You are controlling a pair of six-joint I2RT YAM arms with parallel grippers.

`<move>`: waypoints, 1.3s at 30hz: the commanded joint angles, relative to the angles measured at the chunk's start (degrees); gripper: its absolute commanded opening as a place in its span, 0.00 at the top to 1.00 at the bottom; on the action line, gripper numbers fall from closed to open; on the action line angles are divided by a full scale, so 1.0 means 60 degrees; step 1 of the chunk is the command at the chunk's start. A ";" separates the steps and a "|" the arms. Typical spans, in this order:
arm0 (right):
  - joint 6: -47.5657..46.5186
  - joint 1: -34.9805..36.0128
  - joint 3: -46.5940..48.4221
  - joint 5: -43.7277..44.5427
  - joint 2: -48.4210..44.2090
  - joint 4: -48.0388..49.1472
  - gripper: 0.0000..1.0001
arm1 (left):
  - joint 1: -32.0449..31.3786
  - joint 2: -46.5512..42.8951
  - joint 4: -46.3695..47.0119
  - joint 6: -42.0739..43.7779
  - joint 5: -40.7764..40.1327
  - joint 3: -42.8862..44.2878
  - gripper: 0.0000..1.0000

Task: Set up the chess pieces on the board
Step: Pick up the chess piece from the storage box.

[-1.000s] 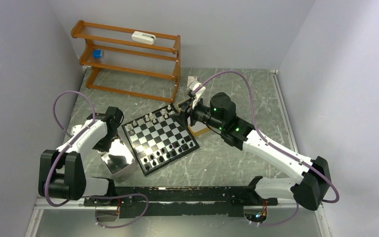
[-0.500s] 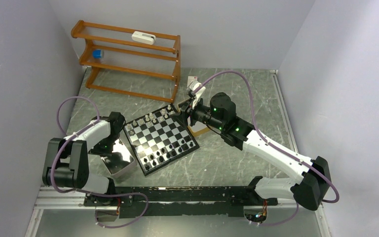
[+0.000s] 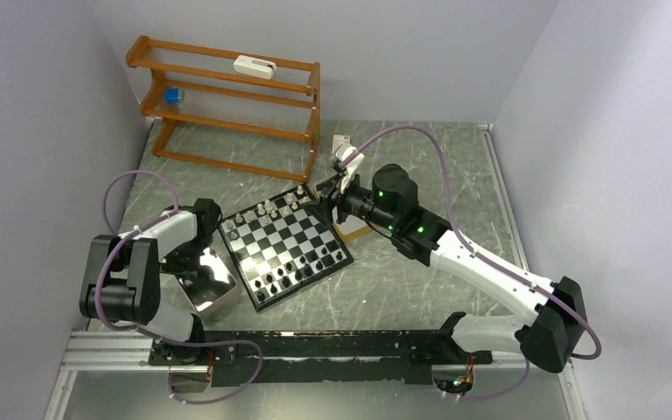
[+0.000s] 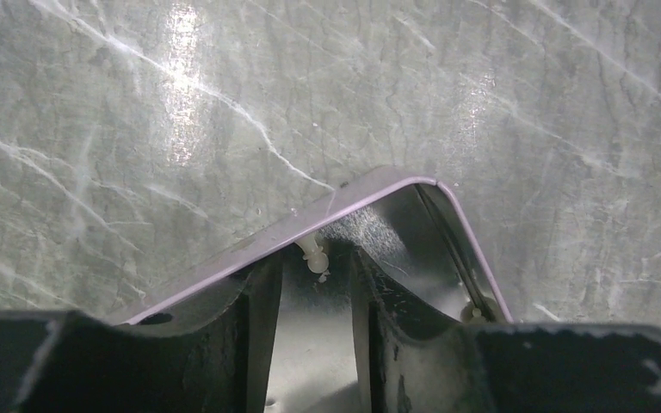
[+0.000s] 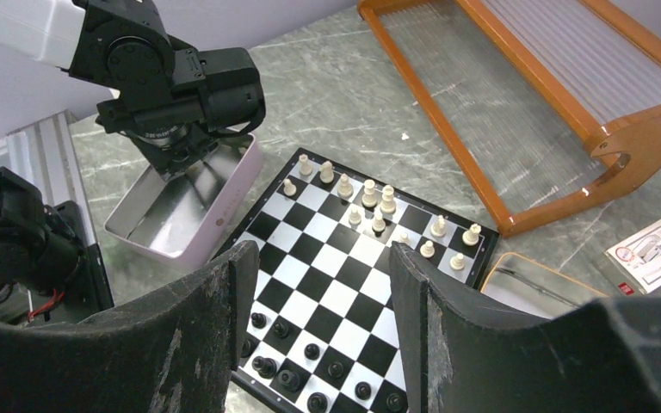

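Left: left gripper point(image 4: 314, 274) is down inside the shiny rectangular metal tray point(image 4: 355, 200), tips at its corner, likely fishing out a stray. Its fingers point(image 4: 256, 327) are part open; one small cream-white chess piece point(image 4: 313, 255) lies in the gap and seems not pinched.

Centre: black-and-white checked square board point(image 3: 287, 238). White pieces point(image 3: 262, 210) sit on the far rows and black pieces point(image 3: 296, 273) on the near rows, mostly set.

Right: right gripper point(image 5: 321, 256) hovers over the board's far corner, jaws wide, empty, probably waiting its turn.

Lower left — the left tool point(image 4: 315, 274) gapes in a metal tray point(image 4: 353, 200) corner, a cream chess piece point(image 4: 312, 252) loose between its fingers point(image 4: 258, 310).
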 commanded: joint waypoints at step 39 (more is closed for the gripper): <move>0.0278 0.0025 0.0108 0.0843 0.0101 -0.0065 0.38 | 0.0067 -0.2990 0.2092 1.0278 0.2802 0.2051 0.95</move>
